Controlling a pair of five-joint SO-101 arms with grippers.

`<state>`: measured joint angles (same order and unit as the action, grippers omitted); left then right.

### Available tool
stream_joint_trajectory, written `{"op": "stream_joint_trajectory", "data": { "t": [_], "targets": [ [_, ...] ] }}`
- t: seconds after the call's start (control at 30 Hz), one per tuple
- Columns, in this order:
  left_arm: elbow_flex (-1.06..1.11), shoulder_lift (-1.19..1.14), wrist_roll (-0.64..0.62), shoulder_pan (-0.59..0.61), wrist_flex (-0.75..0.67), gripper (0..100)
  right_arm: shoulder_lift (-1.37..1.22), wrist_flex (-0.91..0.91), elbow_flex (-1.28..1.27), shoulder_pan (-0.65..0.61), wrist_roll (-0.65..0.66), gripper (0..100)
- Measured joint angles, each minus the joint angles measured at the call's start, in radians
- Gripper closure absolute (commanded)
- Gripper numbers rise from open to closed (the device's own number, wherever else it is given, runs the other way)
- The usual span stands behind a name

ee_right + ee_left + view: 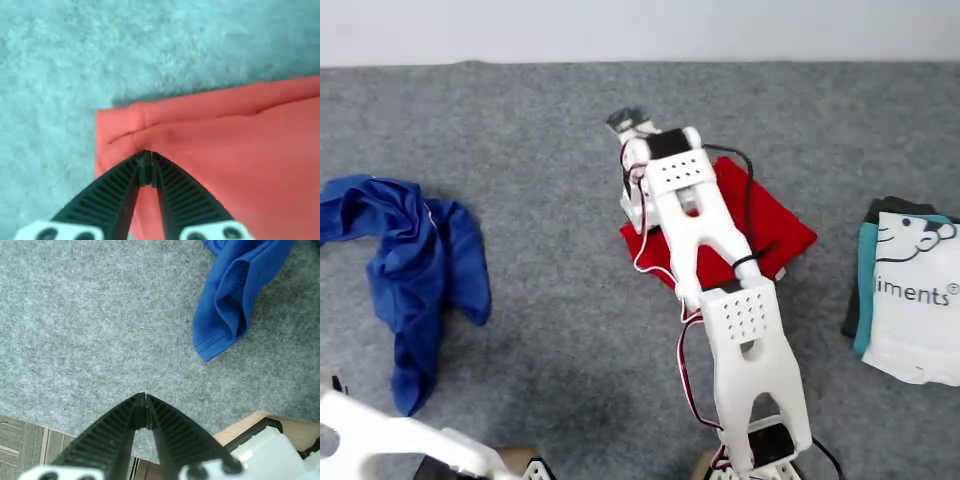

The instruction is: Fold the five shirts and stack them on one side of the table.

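A red shirt [760, 235] lies folded flat mid-table, under my right arm. My right gripper [145, 164] is shut and empty, moving just over the red shirt [235, 150] close to one corner. In the high view the right gripper [638, 215] sits at the shirt's left corner. A crumpled blue shirt [415, 260] lies at the left. My left gripper [145, 405] is shut with nothing in it, low over the grey mat, a little away from the blue shirt's hem [225, 315]. A stack of folded shirts [910, 290] rests at the right edge, a white printed one on top.
Grey felt mat [550, 300] covers the table. The left arm [380, 435] stays at the near left corner, by the table's front edge [30, 437]. Red and black cables [685, 350] run along the right arm.
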<state>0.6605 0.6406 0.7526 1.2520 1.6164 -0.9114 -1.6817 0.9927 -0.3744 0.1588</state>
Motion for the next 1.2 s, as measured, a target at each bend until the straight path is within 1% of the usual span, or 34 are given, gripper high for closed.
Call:
{"op": "stream_joint_trajectory", "data": {
  "t": [0.1,0.2,0.27,0.37,0.43,0.53,0.6,0.67,0.7,0.77,0.87,0.93,1.03,1.2],
  "targets": [
    [0.000,0.000,0.000,0.000,0.000,100,0.029,-0.072,0.095,0.058,-0.037,99.0],
    [0.000,0.000,0.000,0.000,0.000,100,0.091,-0.072,0.110,0.123,-0.114,99.0],
    [0.000,0.000,0.000,0.000,0.000,100,0.149,-0.072,0.098,0.163,-0.141,99.0],
    [0.000,0.000,0.000,0.000,0.000,100,0.262,-0.072,0.012,0.189,-0.196,99.0],
    [0.000,0.000,0.000,0.000,0.000,100,0.341,-0.072,-0.068,0.195,-0.259,99.0],
    [0.000,0.000,0.000,0.000,0.000,100,0.445,-0.072,-0.201,0.196,-0.390,98.9],
    [0.000,0.000,0.000,0.000,0.000,100,0.485,-0.074,-0.275,0.193,-0.502,98.6],
    [0.000,0.000,0.000,0.000,0.000,100,0.493,-0.074,-0.319,0.195,-0.624,94.1],
    [0.000,0.000,0.000,0.000,0.000,100,0.493,-0.074,-0.338,0.201,-0.686,89.8],
    [0.000,0.000,0.000,0.000,0.000,100,0.474,-0.074,-0.347,0.212,-0.787,77.9],
    [0.000,0.000,0.000,0.000,0.000,100,0.402,-0.074,-0.348,0.218,-0.858,59.7],
    [0.000,0.000,0.000,0.000,0.000,100,0.351,-0.074,-0.351,0.216,-0.918,51.9],
    [0.000,0.000,0.000,0.000,0.000,100,0.287,-0.054,-0.351,0.213,-0.976,50.6],
    [0.000,0.000,0.000,0.000,0.000,100,0.216,0.018,-0.351,0.219,-1.030,50.6]
  ]
}}
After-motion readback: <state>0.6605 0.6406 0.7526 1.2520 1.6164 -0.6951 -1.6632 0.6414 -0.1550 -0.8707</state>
